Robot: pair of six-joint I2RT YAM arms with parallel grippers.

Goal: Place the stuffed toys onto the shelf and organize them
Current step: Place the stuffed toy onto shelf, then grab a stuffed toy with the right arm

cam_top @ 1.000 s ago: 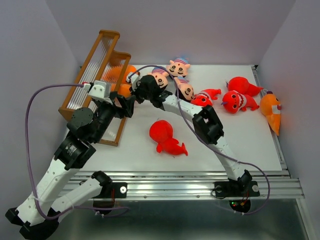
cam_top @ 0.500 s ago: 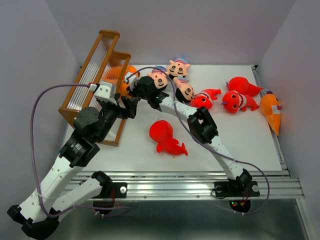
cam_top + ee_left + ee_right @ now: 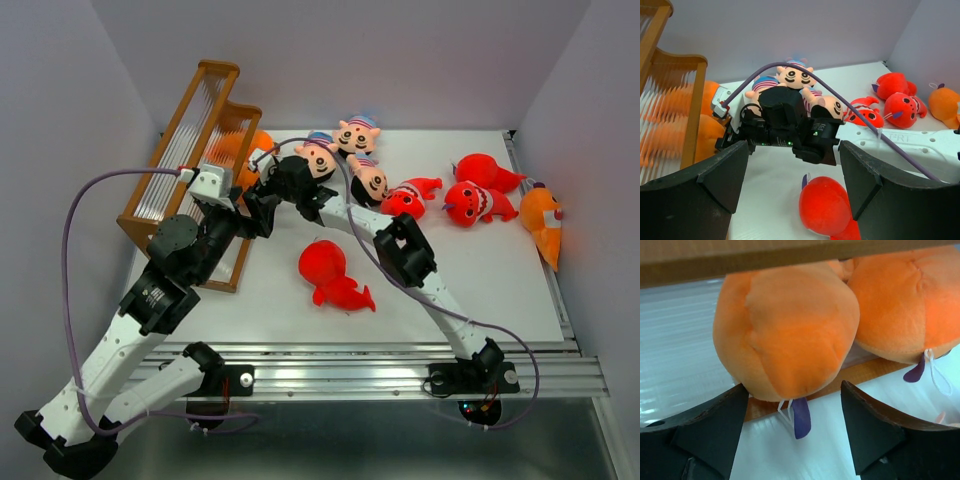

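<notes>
"Where is the right gripper (image 3: 793, 400)?"

"At the stepped rack with an orange-brown wooden frame and translucent slats (image 3: 220, 70), far left on the table. Its jaws stand wide apart and grip nothing. Just past the fingertips a round orange plush toy (image 3: 785, 325) sits on a low tier. A second orange one (image 3: 905, 300) touches its right side and is cut off at the edge of view. I cannot tell whether a fingertip brushes the plush."

"And from above?"

"Both arms partly cover that tier; large patches of orange show."

"The left gripper (image 3: 792, 150)?"

"Spread wide, empty, hovering above the right wrist."

"The other toys?"

"On the white tabletop (image 3: 480, 290): one red plush with pointed tail (image 3: 330, 272) mid-table, three peach-faced doll heads in striped caps (image 3: 357, 133) near the back, three more red ones (image 3: 470, 203) and an orange one (image 3: 542, 215) far right."
</notes>
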